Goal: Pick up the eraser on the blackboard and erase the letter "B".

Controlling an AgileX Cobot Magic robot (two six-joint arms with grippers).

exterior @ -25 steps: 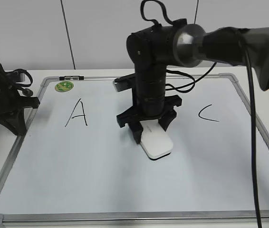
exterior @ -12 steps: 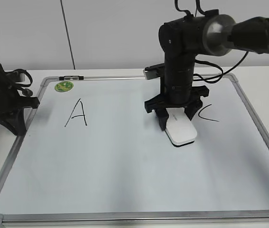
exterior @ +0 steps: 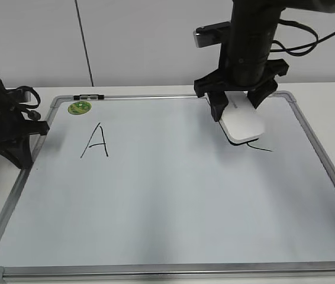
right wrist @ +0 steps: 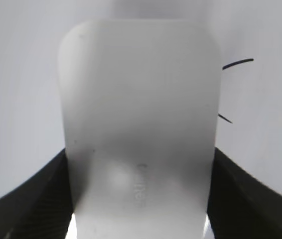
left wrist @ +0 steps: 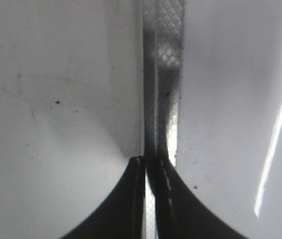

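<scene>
My right gripper (exterior: 237,107) is shut on the white eraser (exterior: 243,123) and holds it tilted just above the blackboard (exterior: 155,201), over the upper part of the black "C" (exterior: 262,148). In the right wrist view the eraser (right wrist: 138,124) fills the space between the jaws (right wrist: 140,154), with bits of the "C" (right wrist: 238,62) beside it. No letter "B" shows on the board; the space between the "A" (exterior: 96,142) and the "C" is blank. My left gripper (exterior: 15,155) is shut and empty by the board's left edge.
A green round sticker (exterior: 80,107) sits near the board's far left corner. The left wrist view shows the shut jaws (left wrist: 151,164) over the board's grey frame (left wrist: 163,74). The board lies on a white table against a white wall.
My right arm has carried the eraser from the board's middle to the right and farther back, and it now hangs over the "C". The left arm has not moved.
</scene>
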